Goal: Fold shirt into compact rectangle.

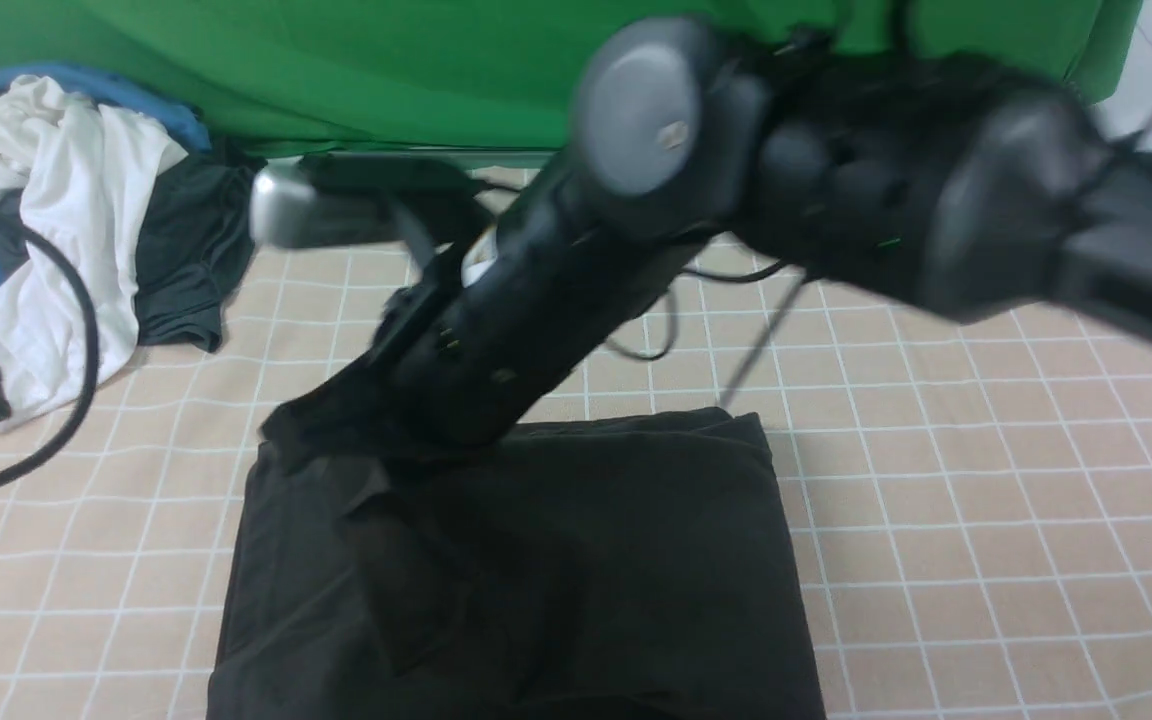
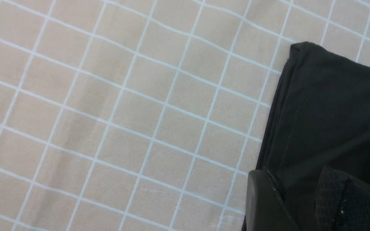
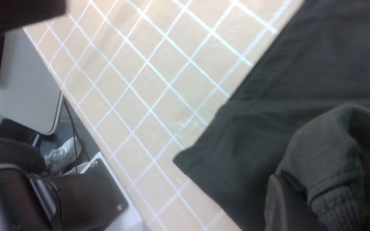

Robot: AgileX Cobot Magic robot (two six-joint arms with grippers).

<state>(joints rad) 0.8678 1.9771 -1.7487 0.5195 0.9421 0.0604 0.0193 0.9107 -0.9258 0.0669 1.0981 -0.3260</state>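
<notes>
The black shirt point(image 1: 536, 560) lies as a rough rectangle at the front middle of the checked cloth, print hidden. My right arm point(image 1: 536, 300) reaches across from the right to the shirt's far left corner, where a lifted flap point(image 1: 336, 420) hides its tip. In the right wrist view my right gripper point(image 3: 320, 199) is shut on a ribbed sleeve cuff point(image 3: 326, 150), and only one finger point(image 3: 278, 205) shows. In the left wrist view my left gripper point(image 2: 297, 189) hovers high over the shirt's stitched edge point(image 2: 326, 112), with no cloth between its fingers point(image 2: 262, 202). The front view shows only part of it, at the left edge.
A pile of white, blue and dark clothes point(image 1: 66, 230) lies at the back left, with a black cable point(image 1: 86, 330) looping in front of it. A green backdrop point(image 1: 386, 70) closes the far side. The right wrist view shows the table's edge point(image 3: 117, 173) and a desk point(image 3: 21, 89).
</notes>
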